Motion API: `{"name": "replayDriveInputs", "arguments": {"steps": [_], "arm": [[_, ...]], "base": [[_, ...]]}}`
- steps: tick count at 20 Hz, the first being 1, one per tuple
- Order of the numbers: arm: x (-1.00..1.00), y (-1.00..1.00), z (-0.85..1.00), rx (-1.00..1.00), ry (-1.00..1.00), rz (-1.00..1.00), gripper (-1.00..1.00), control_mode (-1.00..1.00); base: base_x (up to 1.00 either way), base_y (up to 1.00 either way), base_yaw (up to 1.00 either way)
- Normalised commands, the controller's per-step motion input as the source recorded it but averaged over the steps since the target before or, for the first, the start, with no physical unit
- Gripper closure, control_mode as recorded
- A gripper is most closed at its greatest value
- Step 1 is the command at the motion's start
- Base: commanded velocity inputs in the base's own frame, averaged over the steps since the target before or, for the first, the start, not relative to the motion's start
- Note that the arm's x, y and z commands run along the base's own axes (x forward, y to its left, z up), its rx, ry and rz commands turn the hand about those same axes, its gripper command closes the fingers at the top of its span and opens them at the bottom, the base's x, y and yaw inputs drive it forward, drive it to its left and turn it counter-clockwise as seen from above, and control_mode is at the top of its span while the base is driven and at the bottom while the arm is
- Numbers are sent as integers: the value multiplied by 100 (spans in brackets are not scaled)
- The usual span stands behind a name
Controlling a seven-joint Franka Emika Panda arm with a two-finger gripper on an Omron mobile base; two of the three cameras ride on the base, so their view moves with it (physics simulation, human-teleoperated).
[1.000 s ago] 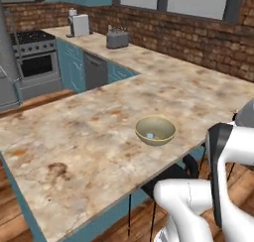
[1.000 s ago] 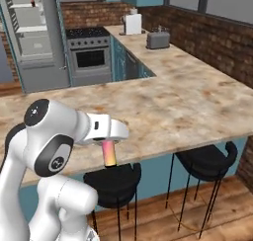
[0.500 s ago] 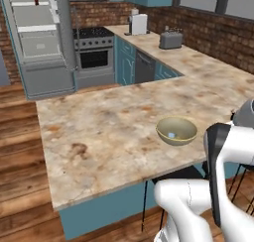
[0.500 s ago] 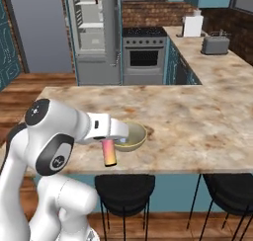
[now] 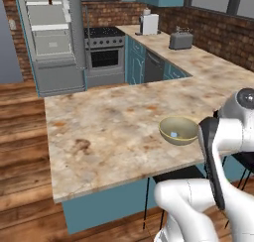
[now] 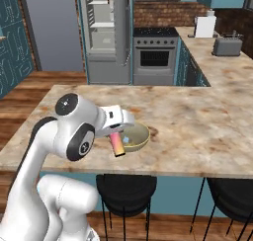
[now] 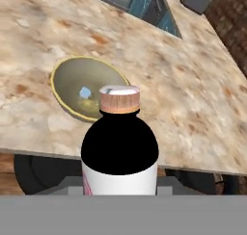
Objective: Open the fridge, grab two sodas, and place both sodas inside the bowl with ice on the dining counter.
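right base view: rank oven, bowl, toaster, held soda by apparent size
1. oven
2. bowl
3. toaster
4. soda in the gripper
Bowl and soda are much nearer the camera, so true sizes are unsure.

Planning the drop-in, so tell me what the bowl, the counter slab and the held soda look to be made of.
Bowl: olive-tan, smooth, likely glazed ceramic, thin pale rim. Dining counter: beige mottled slab with brown blotches, looks like polished stone. Soda, gripped by the gripper: dark glossy body, white label; glass or plastic, can't tell.

Steel oven range [image 5: 105, 52] against brick wall, toaster [image 5: 181, 39] on long counter [image 5: 208, 62], black stools [image 6: 125, 193] below
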Motion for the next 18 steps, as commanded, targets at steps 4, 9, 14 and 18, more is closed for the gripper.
{"name": "replayDriveInputs", "arguments": {"steps": [4,9,14,18], "arm": [[97,13,-35,-25,34,18,100,-100],[100,1,-20,-10,29,18,100,-100],[89,0,-29,1,15,12,100,-100],[62,0,-36,0,17,13,100,-100]], "base": [[0,0,0],[0,0,0],[0,0,0],[0,0,0]]}}
